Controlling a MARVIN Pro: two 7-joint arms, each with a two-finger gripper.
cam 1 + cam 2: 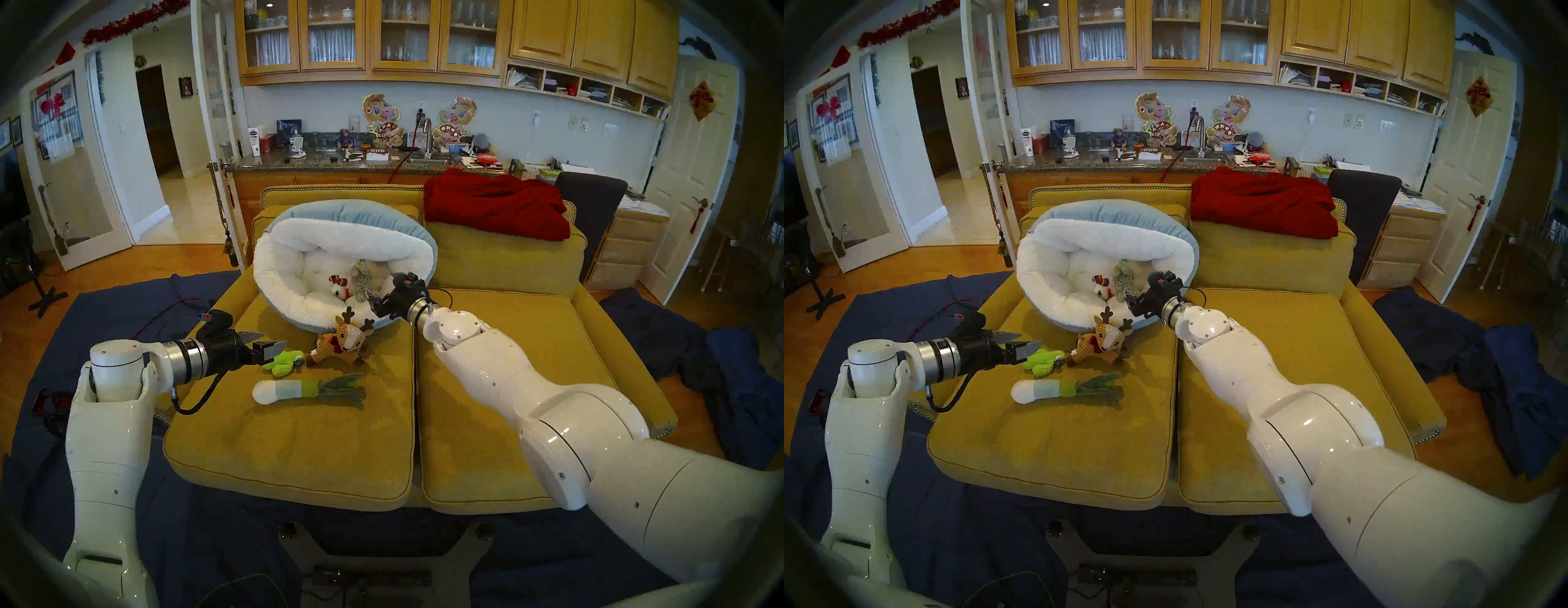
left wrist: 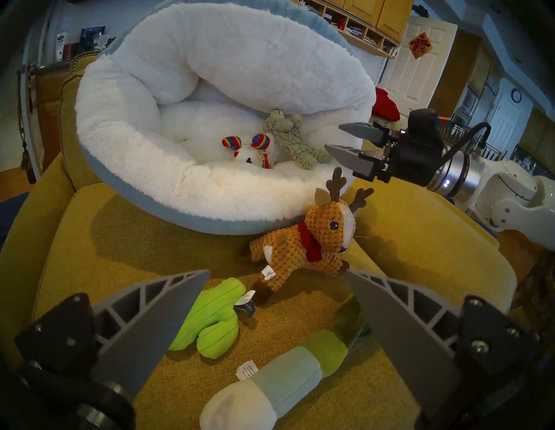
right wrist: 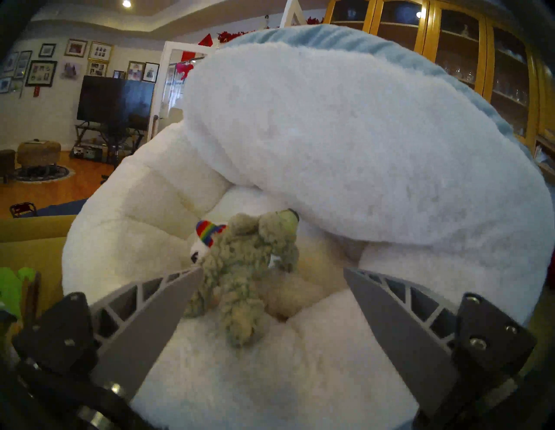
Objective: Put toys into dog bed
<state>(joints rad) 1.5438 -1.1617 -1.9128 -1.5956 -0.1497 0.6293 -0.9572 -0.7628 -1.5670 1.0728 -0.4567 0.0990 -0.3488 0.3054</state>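
Nearest me, both sets of fingers gape wide and empty: right fingers (image 3: 270, 274) over the dog bed (image 1: 297, 254) where the grey-beige plush (image 3: 240, 270) lies, left fingers (image 2: 276, 277) above cactus (image 2: 210, 318), leek (image 2: 270, 381) and reindeer (image 2: 303, 243) on the couch (image 1: 297, 446), likely next.

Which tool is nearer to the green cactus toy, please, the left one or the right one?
Left. The left tool hangs open just beside the cactus on the sofa cushion, while the right tool is open further back at the dog bed rim, beyond the reindeer.
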